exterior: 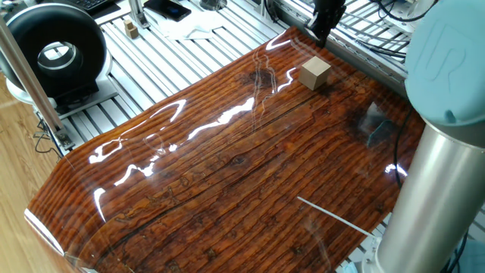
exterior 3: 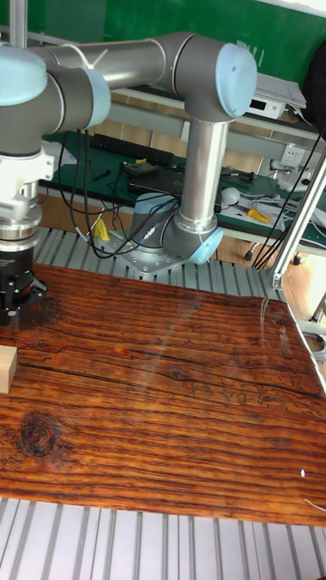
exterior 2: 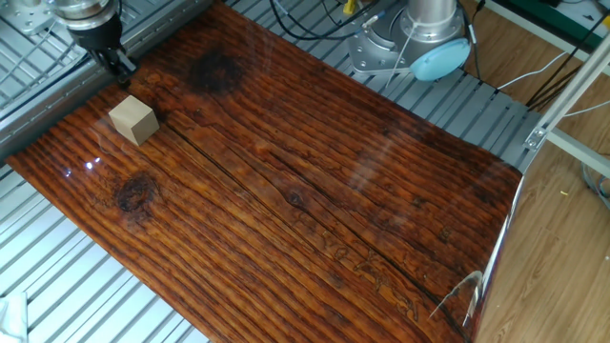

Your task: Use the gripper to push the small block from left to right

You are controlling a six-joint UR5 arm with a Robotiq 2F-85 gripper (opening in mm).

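Small block [exterior: 315,73] sitting on the wooden board [exterior: 227,167], near its edge. Gripper [exterior 2: 118,66] well above the block, not touching, fingers pinched together, holding nothing.

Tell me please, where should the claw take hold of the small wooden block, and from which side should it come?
Probably from straight above, closing on two opposite upright faces of the small block. It lies flat on the table with nothing beside it, and its sides are flat and parallel. The claw is now well above it, near the table edge.
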